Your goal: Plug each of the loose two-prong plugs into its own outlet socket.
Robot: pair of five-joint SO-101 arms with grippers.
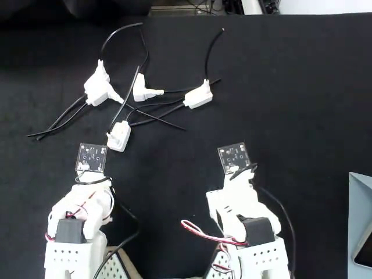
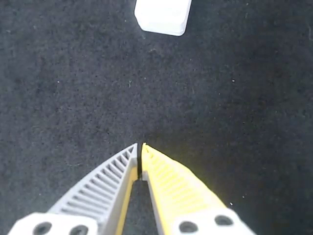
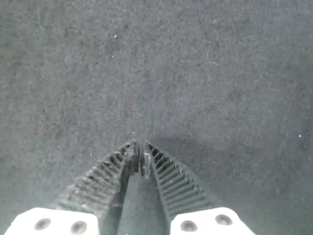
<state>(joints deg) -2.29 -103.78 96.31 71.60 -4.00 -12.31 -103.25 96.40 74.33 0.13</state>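
Plugs (image 1: 145, 90) (white, black-corded) lie scattered on the black table (image 1: 302, 87), both arms' jaws pressed together.

place: robotics lab or workshop | evidence: left arm (image 1: 78, 218) and right arm (image 1: 241, 212), white, side by side at black cloth-covered surface (image 1: 302, 87) | cables (image 1: 203, 6) beyond far edge

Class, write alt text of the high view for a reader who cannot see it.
Four white plug and socket pieces with black cords lie scattered on a black table. The left arm and right arm sit at its near edge.
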